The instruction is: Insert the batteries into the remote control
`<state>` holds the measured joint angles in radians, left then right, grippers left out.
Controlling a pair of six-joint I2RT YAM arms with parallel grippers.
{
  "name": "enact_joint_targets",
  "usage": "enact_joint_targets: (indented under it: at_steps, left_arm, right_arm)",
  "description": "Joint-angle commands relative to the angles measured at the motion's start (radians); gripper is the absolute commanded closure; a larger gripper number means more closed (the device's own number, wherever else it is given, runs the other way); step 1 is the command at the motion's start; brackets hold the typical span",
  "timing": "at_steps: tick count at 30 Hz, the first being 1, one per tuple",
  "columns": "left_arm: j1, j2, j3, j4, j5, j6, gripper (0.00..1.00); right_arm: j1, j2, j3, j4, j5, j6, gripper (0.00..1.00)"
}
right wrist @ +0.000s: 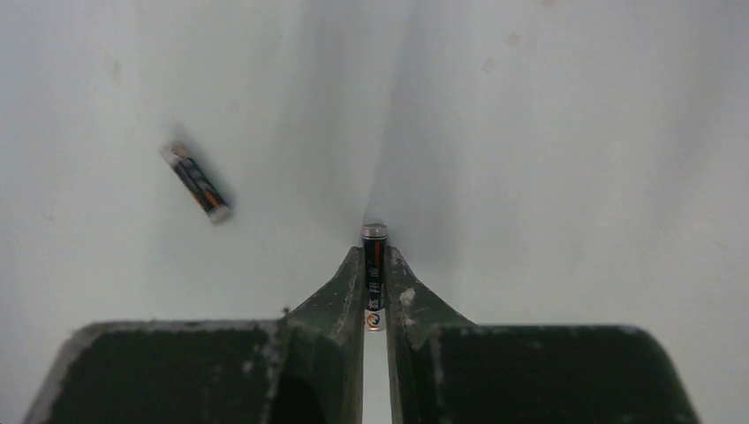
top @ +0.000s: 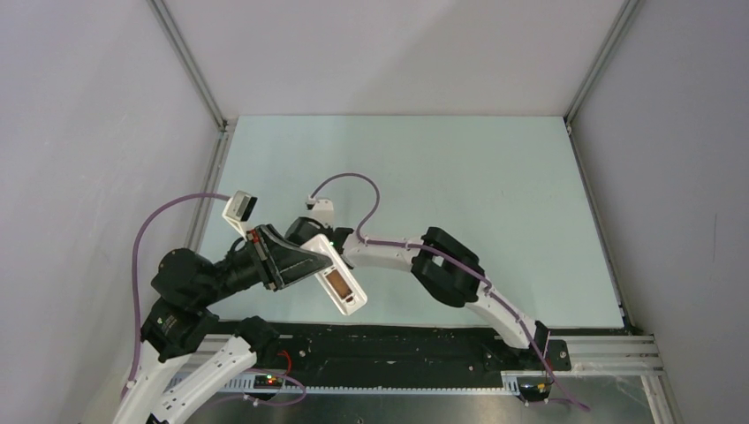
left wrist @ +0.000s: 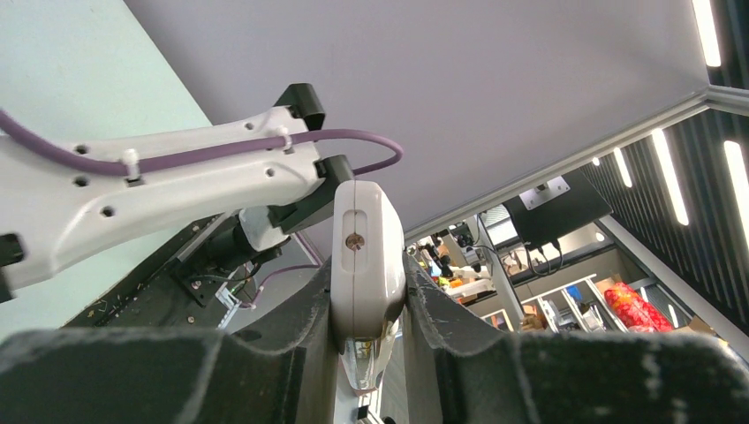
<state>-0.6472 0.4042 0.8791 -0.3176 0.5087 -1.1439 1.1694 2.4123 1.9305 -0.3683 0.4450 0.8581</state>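
My left gripper (top: 298, 262) is shut on the white remote control (top: 339, 283) and holds it above the table, tilted, with a brownish rectangular recess facing up. In the left wrist view the remote (left wrist: 366, 256) stands edge-on, clamped between the two dark fingers of the left gripper (left wrist: 368, 296). My right gripper (right wrist: 375, 258) is shut on one dark battery (right wrist: 374, 276), silver end forward, close above the table. A second battery (right wrist: 196, 183) lies loose on the table to its left. In the top view the right gripper (top: 306, 231) sits right behind the remote; both batteries are hidden there.
The pale green table mat (top: 459, 194) is boxed in by grey walls and aluminium rails (top: 190, 62). White camera modules with purple cables (top: 238, 209) ride on the wrists. The right arm (left wrist: 168, 181) crosses close in front of the left gripper. A black base strip (top: 397, 344) runs along the near edge.
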Motion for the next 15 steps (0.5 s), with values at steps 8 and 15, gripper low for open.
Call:
enact_joint_targets:
  at_steps: [8, 15]
  left_arm:
    - [0.005, 0.026, 0.034, 0.022, 0.026, 0.022, 1.00]
    - [0.006, 0.024, 0.014, 0.023, 0.008, 0.033, 1.00]
  right_arm:
    - [-0.038, -0.435, -0.501, 0.038, 0.037, -0.048, 1.00]
    - [-0.027, -0.731, -0.682, -0.021, 0.052, -0.135, 1.00]
